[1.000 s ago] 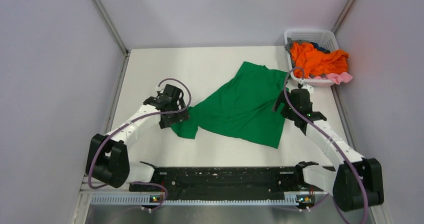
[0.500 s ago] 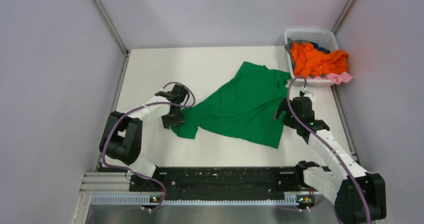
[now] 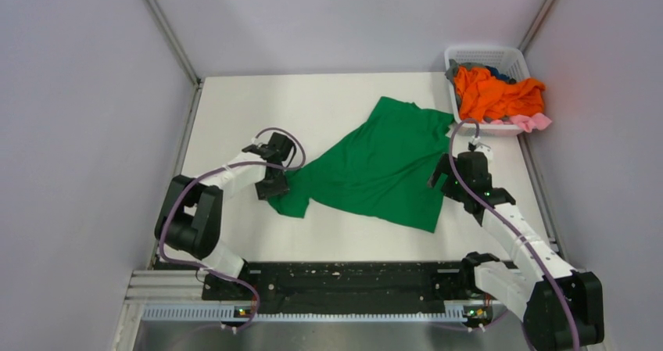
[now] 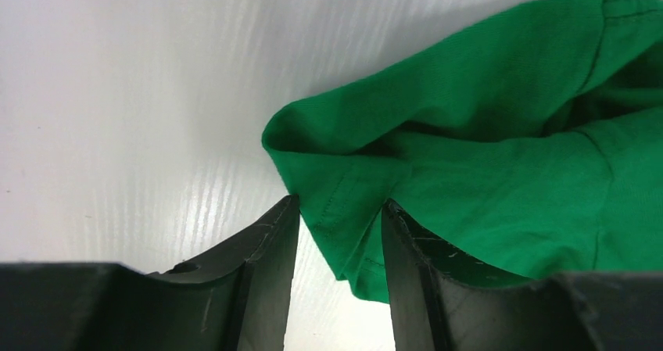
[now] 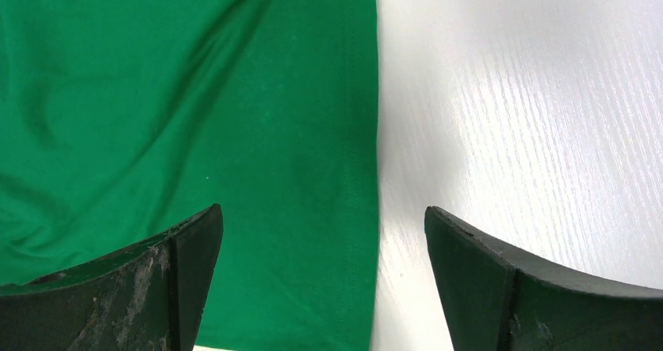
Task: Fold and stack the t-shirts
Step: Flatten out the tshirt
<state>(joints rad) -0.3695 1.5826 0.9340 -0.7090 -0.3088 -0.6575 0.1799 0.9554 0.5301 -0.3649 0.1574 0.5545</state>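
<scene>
A robotics lab test cell is being shown: a white table (image 3: 234, 109) is being boxed in by plain grey panels (image 3: 78, 132) and aluminium frame posts (image 3: 164, 30), a left arm (image 3: 231, 177) and a right arm (image 3: 516, 230) trailing purple cables (image 3: 270, 130) are being carried on a black rail (image 3: 352, 277) bolted to its near edge, and crumpled t-shirts (image 3: 496, 93) are being kept in a white lattice basket (image 3: 481, 51)

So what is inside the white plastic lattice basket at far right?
A crumpled bright orange t-shirt fills the top, a pink cloth hangs over the basket's near rim, grey cloth and dark blue cloth peek out behind. Anything beneath is covered.
</scene>
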